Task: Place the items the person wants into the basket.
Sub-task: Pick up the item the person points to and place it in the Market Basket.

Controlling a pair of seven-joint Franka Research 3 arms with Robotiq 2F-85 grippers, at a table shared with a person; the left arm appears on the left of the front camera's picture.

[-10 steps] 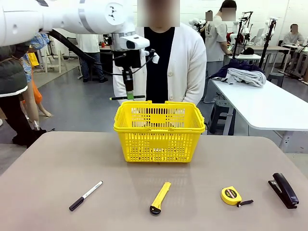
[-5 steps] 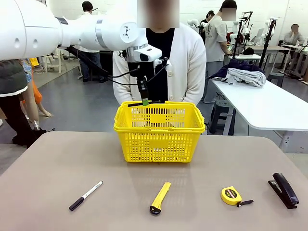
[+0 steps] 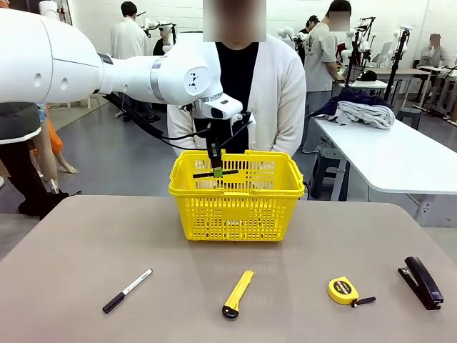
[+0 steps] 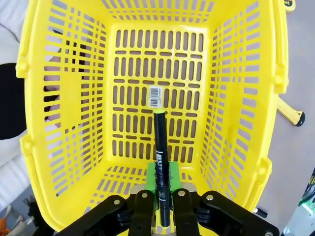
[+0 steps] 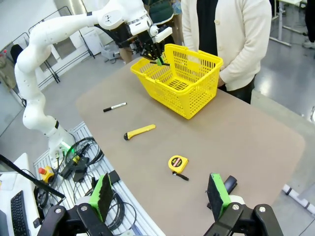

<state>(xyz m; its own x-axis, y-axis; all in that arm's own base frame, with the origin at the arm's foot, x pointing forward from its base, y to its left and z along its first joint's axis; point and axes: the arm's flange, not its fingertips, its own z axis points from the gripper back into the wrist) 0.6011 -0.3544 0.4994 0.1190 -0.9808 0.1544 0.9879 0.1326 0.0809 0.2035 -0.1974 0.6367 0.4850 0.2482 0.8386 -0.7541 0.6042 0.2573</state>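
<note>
Left wrist view: barcode sticker point(image 4: 155, 96) on basket point(image 4: 246, 73) floor beyond pen point(image 4: 160, 142)

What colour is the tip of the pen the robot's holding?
Yellow-green, on a black pen; clearest in the left wrist view.

We see a bright yellow basket point(image 3: 235, 214) with slotted lattice walls. The pen point(image 4: 160, 142) is black with a yellow-green end, the knife point(image 3: 237, 293) yellow with a black tip, the tape measure point(image 3: 343, 290) yellow and black, the marker point(image 3: 127, 291) white with a black cap, the stapler point(image 3: 423, 282) black. The worktop point(image 3: 86, 243) is plain grey-brown. The left end effector point(image 3: 217, 172) and right end effector point(image 5: 160, 194) are black with green pads point(image 5: 102, 194).
</note>
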